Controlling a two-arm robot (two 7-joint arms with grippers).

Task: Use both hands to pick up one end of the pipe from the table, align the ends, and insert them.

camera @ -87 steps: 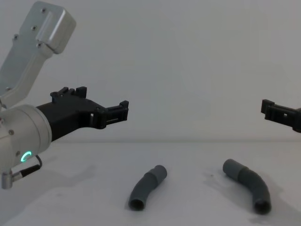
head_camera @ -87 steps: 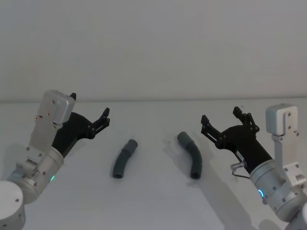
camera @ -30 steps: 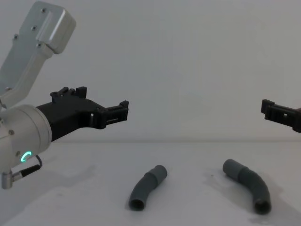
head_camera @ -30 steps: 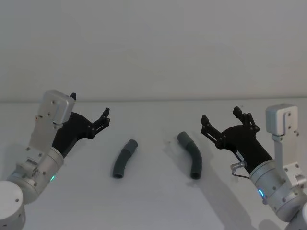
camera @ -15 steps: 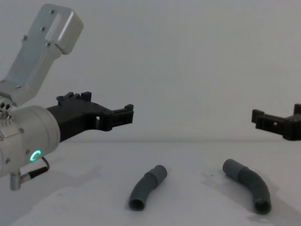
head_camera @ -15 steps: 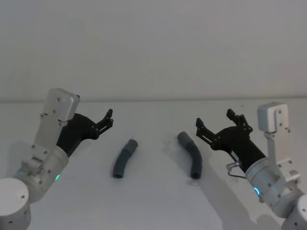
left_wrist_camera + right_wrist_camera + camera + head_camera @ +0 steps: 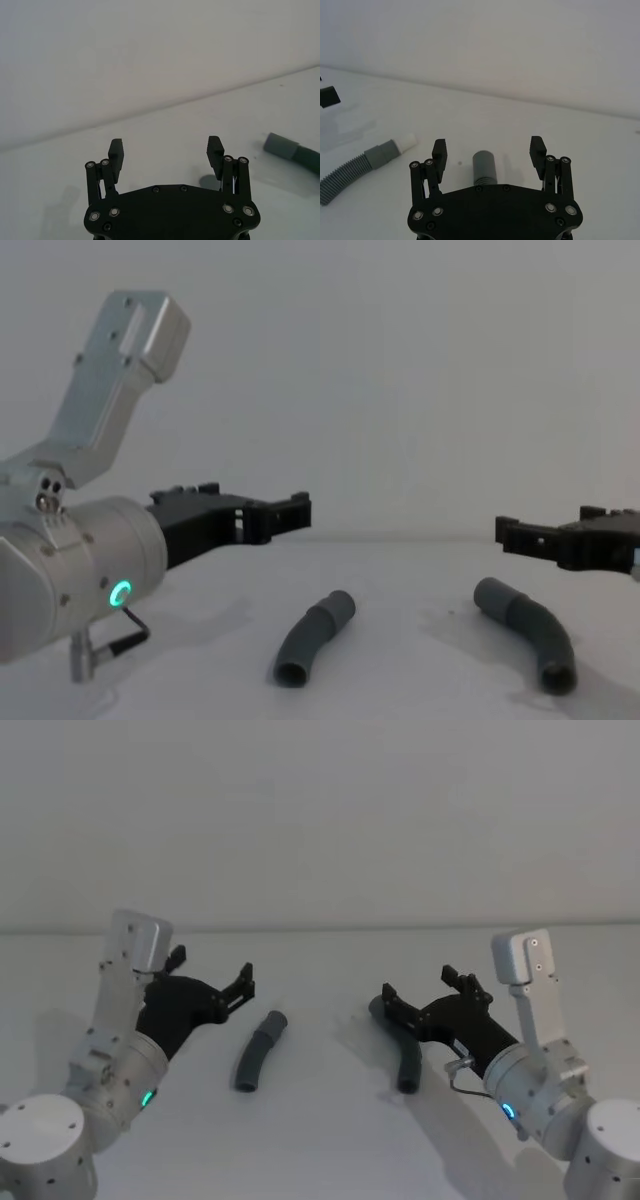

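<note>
Pipe's left piece (image 7: 258, 1050) and right piece (image 7: 408, 1060) lie apart on the tabletop (image 7: 320, 1140). Left hand (image 7: 212, 968) hovers spread beside the left piece; right hand (image 7: 420, 985), spread, reaches low over the right piece's far cuff (image 7: 485, 162).

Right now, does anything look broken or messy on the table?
No, nothing stands out. The left pipe piece and right pipe piece lie whole and apart on the table; the left tool and right tool hover open near them.
</note>
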